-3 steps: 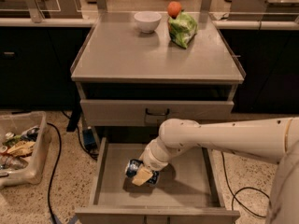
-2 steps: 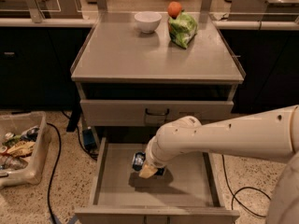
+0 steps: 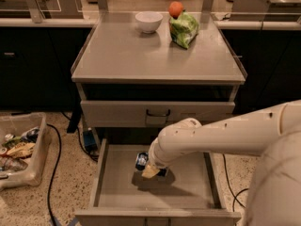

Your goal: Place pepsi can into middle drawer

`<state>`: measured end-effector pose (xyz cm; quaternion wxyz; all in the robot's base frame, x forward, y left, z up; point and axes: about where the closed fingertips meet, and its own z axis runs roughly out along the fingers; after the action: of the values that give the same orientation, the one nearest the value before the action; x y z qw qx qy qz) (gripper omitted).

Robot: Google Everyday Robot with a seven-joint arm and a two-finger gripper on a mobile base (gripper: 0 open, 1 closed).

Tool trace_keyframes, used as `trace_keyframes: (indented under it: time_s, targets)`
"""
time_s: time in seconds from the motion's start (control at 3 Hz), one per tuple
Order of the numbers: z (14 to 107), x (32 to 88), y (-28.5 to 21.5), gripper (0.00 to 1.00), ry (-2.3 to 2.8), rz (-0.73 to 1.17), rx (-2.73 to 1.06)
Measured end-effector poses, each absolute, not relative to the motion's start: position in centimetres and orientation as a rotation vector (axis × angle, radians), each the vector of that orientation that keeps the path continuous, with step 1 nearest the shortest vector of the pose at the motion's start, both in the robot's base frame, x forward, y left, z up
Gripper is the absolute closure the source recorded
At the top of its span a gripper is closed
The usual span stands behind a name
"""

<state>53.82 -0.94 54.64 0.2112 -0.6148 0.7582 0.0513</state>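
The pepsi can [image 3: 141, 160], blue with a silver end, lies on its side low inside the open middle drawer [image 3: 188, 185], near the floor's left-centre. My gripper [image 3: 150, 169] reaches down into the drawer from the right on the white arm [image 3: 221, 135] and is at the can, with a pale fingertip [image 3: 150, 172] showing just beside and below it. The arm hides most of the can and the gripper's other side.
A closed grey drawer front with a dark loop handle [image 3: 158, 113] is above the open drawer. On the cabinet top stand a white bowl [image 3: 148, 21], a green snack bag [image 3: 184, 28] and an orange fruit [image 3: 175, 8]. A bin of trash [image 3: 19, 147] sits on the floor at left.
The arm has shifted slightly back and up in the drawer, carrying the can a little toward the drawer's rear. The drawer and the items on top have not moved.
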Motion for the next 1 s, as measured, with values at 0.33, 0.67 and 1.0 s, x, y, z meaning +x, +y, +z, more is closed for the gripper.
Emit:
trace_keyframes:
  time_s: [0.33, 0.67, 1.0]
  targets:
    - [49.0, 54.7, 0.2, 1.00, 2.179, 0.239, -1.719]
    - [44.4, 54.8, 1.7, 1.00, 2.215, 0.368, -1.740]
    - [44.4, 54.8, 1.7, 1.00, 2.215, 0.368, -1.740]
